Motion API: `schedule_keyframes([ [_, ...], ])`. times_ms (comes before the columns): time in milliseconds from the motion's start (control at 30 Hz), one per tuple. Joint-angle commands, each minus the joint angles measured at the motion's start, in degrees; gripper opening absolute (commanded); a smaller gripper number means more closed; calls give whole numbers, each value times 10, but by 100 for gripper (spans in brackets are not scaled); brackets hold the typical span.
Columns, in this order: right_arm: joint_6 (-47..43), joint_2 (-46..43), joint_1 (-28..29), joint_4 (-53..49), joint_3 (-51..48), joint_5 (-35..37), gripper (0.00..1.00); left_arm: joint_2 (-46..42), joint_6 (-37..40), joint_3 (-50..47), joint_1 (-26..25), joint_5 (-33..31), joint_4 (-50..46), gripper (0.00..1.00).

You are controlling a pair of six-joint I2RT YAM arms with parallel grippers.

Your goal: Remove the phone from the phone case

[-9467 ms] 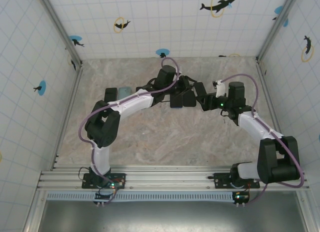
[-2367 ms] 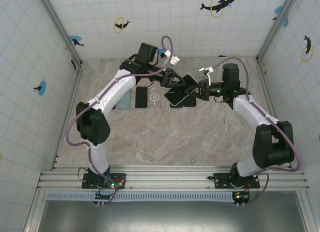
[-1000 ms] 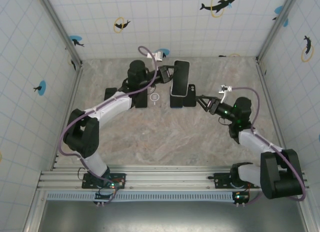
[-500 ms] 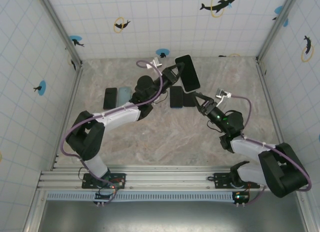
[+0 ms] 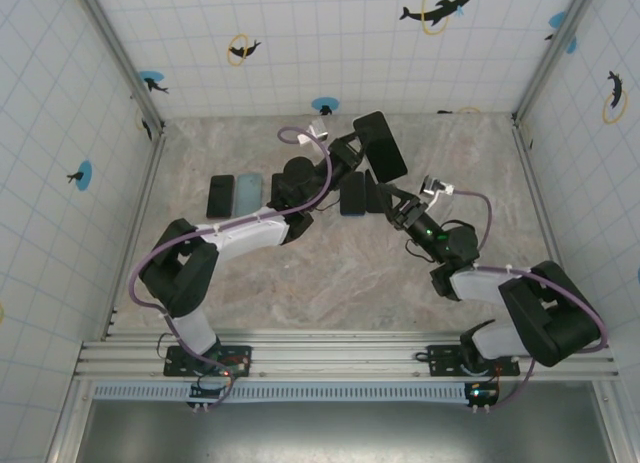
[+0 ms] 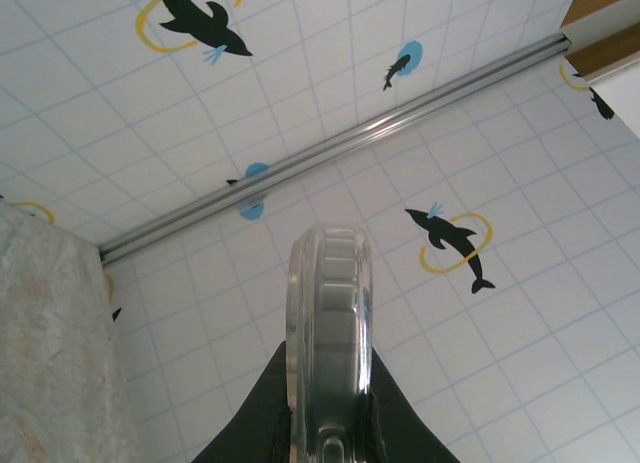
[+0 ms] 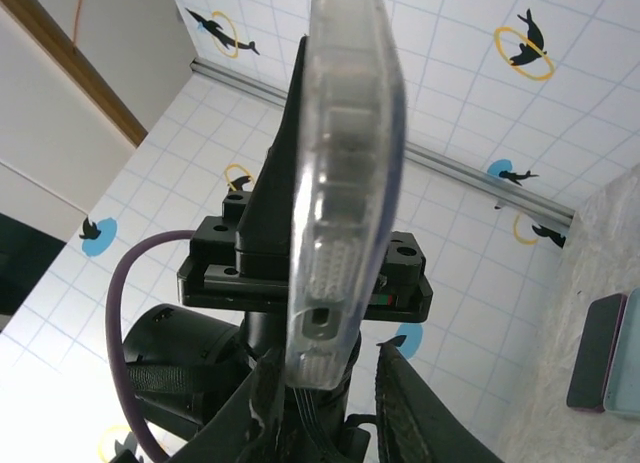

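A phone in a clear case (image 5: 380, 145) is held up above the table's far middle. My left gripper (image 5: 354, 155) is shut on it. In the left wrist view the clear case (image 6: 330, 313) rises edge-on from between the black fingers of that gripper (image 6: 328, 393). My right gripper (image 5: 384, 194) reaches up from below right. In the right wrist view the case's lower end with the port (image 7: 330, 323) sits between my right gripper's (image 7: 328, 368) open jaws. The left finger is at the case's corner and the right fingertip (image 7: 395, 368) stands apart.
On the table lie a dark phone (image 5: 220, 195) and a pale blue one (image 5: 247, 193) at the left. Two dark ones (image 5: 352, 193) lie below the raised phone. The dark phone beside the pale blue one has a pink edge (image 7: 600, 353). Tiled walls close in three sides.
The left arm has raised the phone and tilted it. The right gripper has swung in from the right to the phone's lower end, and its jaws have narrowed.
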Motion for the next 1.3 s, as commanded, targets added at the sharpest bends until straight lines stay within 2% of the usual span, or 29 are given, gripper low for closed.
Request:
schedule_keyframes([
  [0, 6, 8, 3, 76, 24, -2, 24, -1, -13, 5, -4, -9, 70, 0],
  [233, 0, 12, -2, 71, 28, -6, 20, 2, -22, 10, -4, 1, 68, 0],
  [333, -23, 7, -3, 43, 37, -24, 15, 0, -25, 7, -4, 3, 68, 0],
  [500, -129, -40, -17, -107, 31, -41, 8, -2, -41, 19, -4, 7, 63, 0],
  [600, -168, -67, -31, -176, 18, -26, 4, 0, -63, 30, -4, 21, 67, 0],
  [700, -179, -80, -44, -211, 10, -14, 2, 0, -85, 42, -4, 39, 66, 0],
  [867, -269, -107, -46, -347, 24, 1, 2, -5, -126, 42, -5, 59, 67, 0],
  [1133, -320, -130, -64, -425, 22, 15, 1, -12, -150, 54, -5, 88, 57, 0],
  [1267, -330, -139, -72, -452, 30, 13, 1, -4, -176, 69, -4, 99, 83, 0],
])
